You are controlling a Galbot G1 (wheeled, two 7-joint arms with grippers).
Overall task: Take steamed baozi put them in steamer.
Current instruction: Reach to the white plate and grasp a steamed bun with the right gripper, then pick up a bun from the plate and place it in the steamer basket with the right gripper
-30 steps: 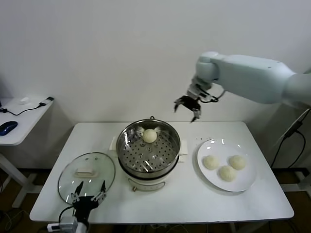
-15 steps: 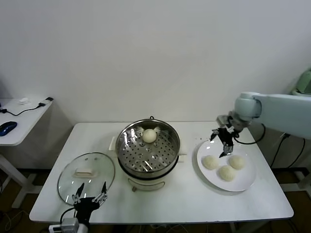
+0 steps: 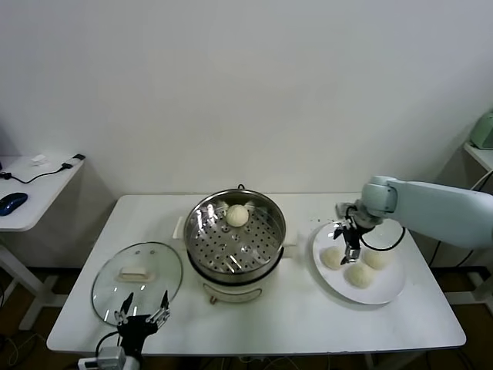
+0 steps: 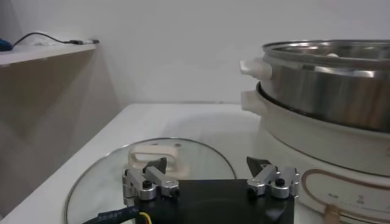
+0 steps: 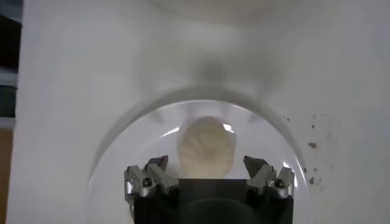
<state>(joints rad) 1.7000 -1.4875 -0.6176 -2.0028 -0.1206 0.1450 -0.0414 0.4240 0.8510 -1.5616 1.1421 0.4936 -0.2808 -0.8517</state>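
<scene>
Two grippers are mine. Nearest me, my left gripper (image 3: pixel 141 314) is parked at the front edge of the tabletop (image 3: pixel 293 308), its fingers spread wide and holding nothing, just before the round glass lid (image 3: pixel 137 276) with its white handle, which lies flat.

Farther in, my right gripper (image 3: pixel 348 245) hangs over the white plate (image 3: pixel 389 289), jaws fully apart and empty, poised above the leftmost of three baozi (image 3: pixel 333 257); in the right wrist view that bun (image 5: pixel 206 146) sits between my fingertips, and whether they touch it I cannot tell. All three buns are smooth, rounded, cream-white dough, clustered close together on the glossy plate.

Beside the plate stands the steamer (image 3: pixel 236 239), a shiny steel pot with a perforated tray on a white base. A fourth baozi (image 3: pixel 237 215) rests on the tray's far side.
</scene>
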